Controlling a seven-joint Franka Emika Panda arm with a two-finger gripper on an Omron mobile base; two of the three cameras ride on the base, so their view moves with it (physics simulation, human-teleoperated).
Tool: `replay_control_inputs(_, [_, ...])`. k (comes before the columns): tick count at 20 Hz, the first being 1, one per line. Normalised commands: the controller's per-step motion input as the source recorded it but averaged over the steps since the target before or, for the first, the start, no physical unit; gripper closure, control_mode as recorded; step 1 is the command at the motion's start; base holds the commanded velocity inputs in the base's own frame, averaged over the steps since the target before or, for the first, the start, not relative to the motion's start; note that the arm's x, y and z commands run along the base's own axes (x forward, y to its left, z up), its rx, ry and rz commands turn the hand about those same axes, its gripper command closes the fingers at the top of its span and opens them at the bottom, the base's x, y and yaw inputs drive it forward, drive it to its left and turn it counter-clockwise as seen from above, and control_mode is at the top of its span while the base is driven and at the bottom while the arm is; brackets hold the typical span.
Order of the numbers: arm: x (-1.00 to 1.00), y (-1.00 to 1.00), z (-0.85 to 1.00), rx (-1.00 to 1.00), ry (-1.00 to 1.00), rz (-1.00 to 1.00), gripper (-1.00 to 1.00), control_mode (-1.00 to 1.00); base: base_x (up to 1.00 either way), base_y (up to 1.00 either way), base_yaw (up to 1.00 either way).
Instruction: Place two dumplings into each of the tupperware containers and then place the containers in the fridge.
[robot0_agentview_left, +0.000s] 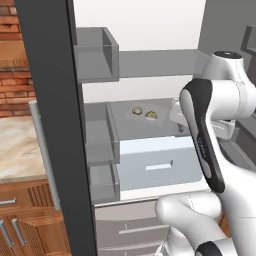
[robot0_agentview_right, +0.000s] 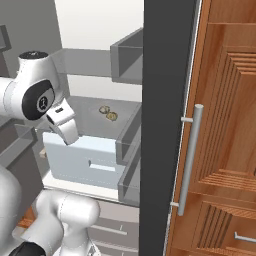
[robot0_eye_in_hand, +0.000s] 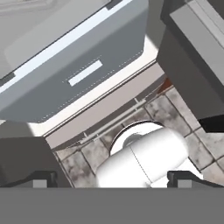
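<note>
The fridge (robot0_agentview_left: 50, 125) stands open, and its dark door fills the left of the left base view. On a grey level inside it lie two olive-tan dumplings (robot0_agentview_left: 136, 110) (robot0_agentview_left: 151, 115), side by side; in the right base view they are the dumplings (robot0_agentview_right: 104, 109) (robot0_agentview_right: 112, 116). I cannot tell a tupperware container from the grey shelf under them. My gripper (robot0_agentview_left: 180, 127) hangs just right of the dumplings, over the pale drawer (robot0_agentview_left: 155, 162), pointing down. In the hand view the gripper (robot0_eye_in_hand: 113, 179) is open, with nothing between its fingertips (robot0_eye_in_hand: 41, 179).
Grey door bins (robot0_agentview_left: 97, 55) jut out at the left of the opening. The silver bar handle (robot0_agentview_left: 45, 150) runs down the fridge door. A wooden cabinet (robot0_agentview_right: 225, 125) with its own handle stands at the right. Below the drawer (robot0_eye_in_hand: 74, 65) lies tiled floor (robot0_eye_in_hand: 175, 109).
</note>
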Motion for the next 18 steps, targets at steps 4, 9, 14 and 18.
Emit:
replay_control_inputs(4, [0.06,0.0,0.0,0.0,0.0,0.13,-1.0,-1.0,0.0,0.0,0.0])
replay_control_inputs(9, [0.0,0.04,0.0,0.0,0.0,0.04,-1.0,1.0,-0.42,0.11,0.04])
replay_control_inputs(14, [0.0,0.0,0.0,0.0,0.0,0.0,-1.0,1.0,-1.0,0.02,0.01])
replay_control_inputs(18, [0.0,0.0,0.0,0.0,0.0,0.0,-1.0,1.0,-1.0,-0.03,0.0])
